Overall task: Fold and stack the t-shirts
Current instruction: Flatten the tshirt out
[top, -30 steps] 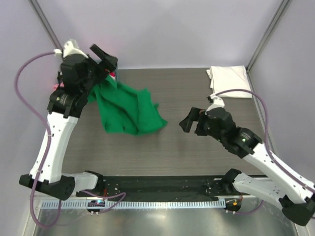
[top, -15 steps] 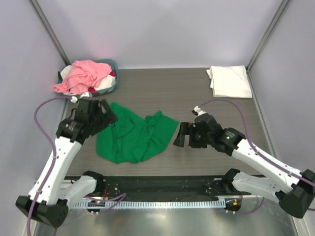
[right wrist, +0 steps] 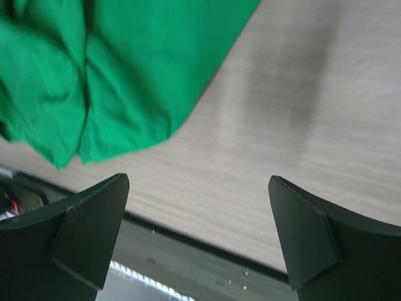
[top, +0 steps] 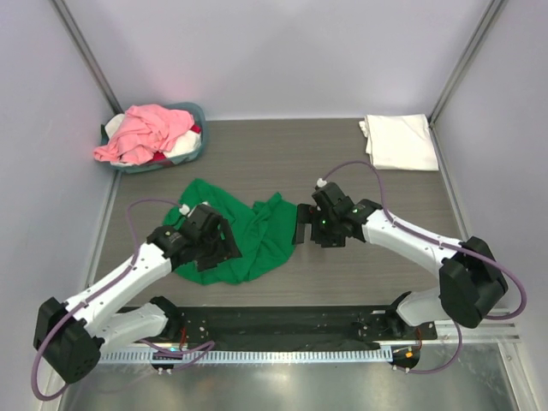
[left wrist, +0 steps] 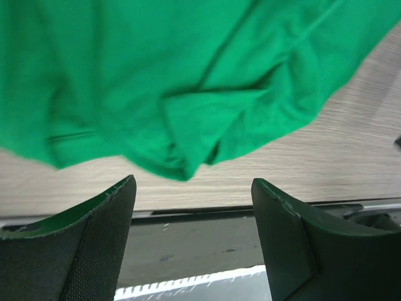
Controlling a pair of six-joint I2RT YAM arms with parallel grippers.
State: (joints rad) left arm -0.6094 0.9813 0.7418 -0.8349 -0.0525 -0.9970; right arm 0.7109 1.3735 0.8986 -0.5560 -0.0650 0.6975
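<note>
Green t-shirt [top: 261, 231] lies crumpled on the table [top: 282, 154], its 9 o'clock side hidden under the left gripper [left wrist: 192, 185], whose jaws stand apart and empty, while the right gripper [right wrist: 197, 180], wide open and empty, hovers at its 3 o'clock edge.

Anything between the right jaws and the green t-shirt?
Nothing visible. In the right wrist view, only bare table lies between the open right jaws and the crumpled green t-shirt, which sits toward the upper left of that view.
</note>
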